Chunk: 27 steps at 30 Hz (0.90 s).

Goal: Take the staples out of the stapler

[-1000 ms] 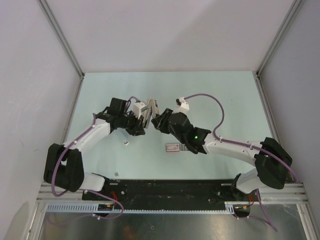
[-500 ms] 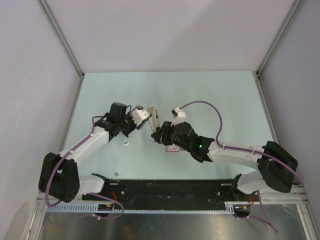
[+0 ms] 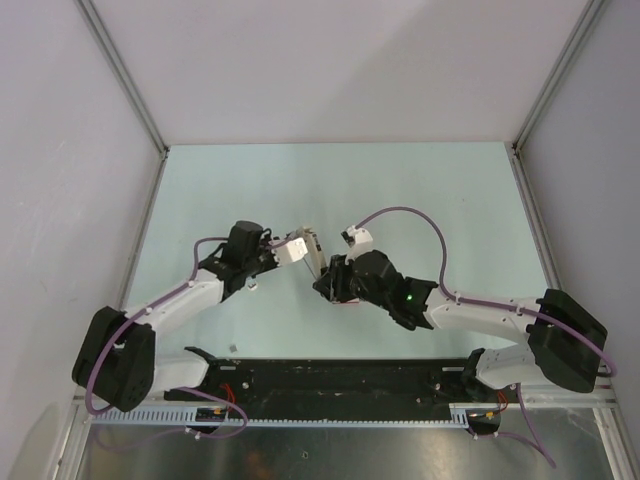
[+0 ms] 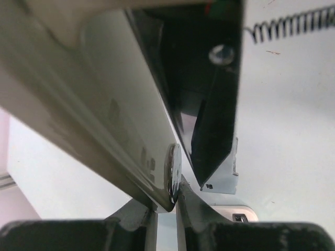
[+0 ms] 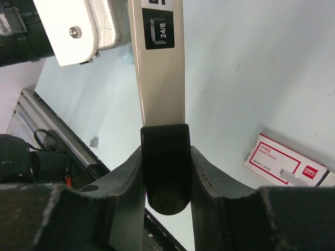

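Both arms have come down a little over the pale green counter (image 3: pixel 450 200) over the last second, bringing the small slim stapler (image 3: pixel 313 256), silver-grey metal with a black top part, along with them. It now hangs between the two grippers over the middle of the counter, somewhat closer to the near edge than the far one. The left gripper (image 3: pixel 303 250) is clamped on one end; its wrist view shows its fingers (image 4: pixel 131 225) pinched against the stapler's metal edge. The right gripper (image 5: pixel 165 172) is closed tight around the rounded black end, and the metal body, marked 24/8, runs away from it toward the left gripper. A flat red-and-white packet (image 5: pixel 288 167) lies on the counter just beside the right gripper, on the near side.
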Available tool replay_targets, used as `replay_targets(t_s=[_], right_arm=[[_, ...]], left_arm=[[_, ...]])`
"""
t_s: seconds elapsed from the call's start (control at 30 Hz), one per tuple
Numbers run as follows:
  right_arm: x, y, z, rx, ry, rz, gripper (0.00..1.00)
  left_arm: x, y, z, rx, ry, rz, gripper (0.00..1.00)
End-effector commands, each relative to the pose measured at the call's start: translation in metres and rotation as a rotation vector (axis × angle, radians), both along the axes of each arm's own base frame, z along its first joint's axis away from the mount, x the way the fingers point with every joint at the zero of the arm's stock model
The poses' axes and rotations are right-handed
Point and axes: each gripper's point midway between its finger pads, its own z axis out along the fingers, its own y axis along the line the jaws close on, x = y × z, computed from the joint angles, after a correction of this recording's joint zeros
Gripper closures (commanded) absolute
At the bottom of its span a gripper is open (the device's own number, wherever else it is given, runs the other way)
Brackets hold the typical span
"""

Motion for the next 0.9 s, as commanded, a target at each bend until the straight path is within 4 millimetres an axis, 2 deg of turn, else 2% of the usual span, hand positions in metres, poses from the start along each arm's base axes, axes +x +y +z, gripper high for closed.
replay_targets(t_s=[0.0,0.37,0.67,0.87], right_arm=[[0.011,-0.016,-0.002,-0.047,-0.035,-0.042,1.00],[0.021,-0.036,-0.002,-0.029,-0.011,-0.066,1.00],[0.027,-0.035,0.004,0.016,-0.001,-0.034,1.00],[0.027,-0.032,0.007,0.030,-0.010,-0.023,1.00]], left_arm=[[0.018,0.002,0.027,0.109,-0.185,-0.043,1.00],[0.016,0.014,0.018,0.232,-0.285,-0.077,1.00],[0.012,0.016,0.009,0.377,-0.356,-0.169,1.00],[0.009,0.011,0.010,0.452,-0.440,-0.229,1.00]])
